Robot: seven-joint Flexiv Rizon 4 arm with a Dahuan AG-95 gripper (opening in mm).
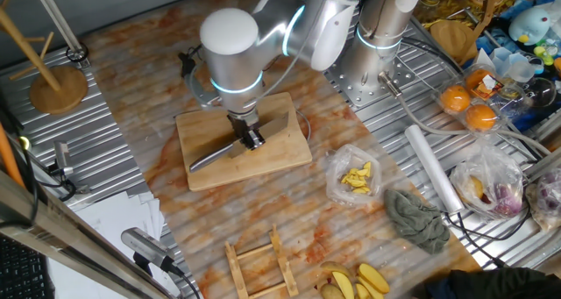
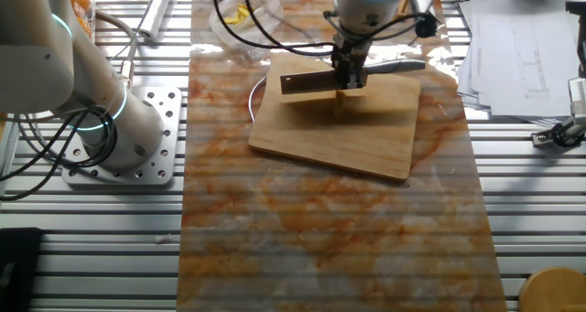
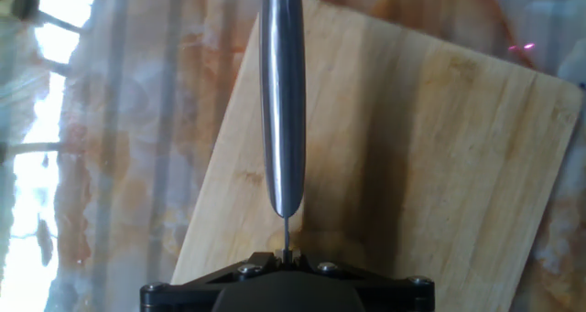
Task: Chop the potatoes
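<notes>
Marbled table (image 2: 320, 230) carries a wooden cutting board (image 2: 366, 138) at its far middle in the other fixed view; the arm (image 1: 232, 45) stands over the board, its gripper (image 2: 349, 72) clenched on a knife (image 2: 316, 81) by the blade near the handle, blade edge-down above the wood. A small yellowish bit under the blade at the board's centre looks like the potato (image 2: 342, 97), though it is too small to be sure. Judged step: a chopping stroke in hand; next calls for a straight press down through the piece, blade kept square.
</notes>
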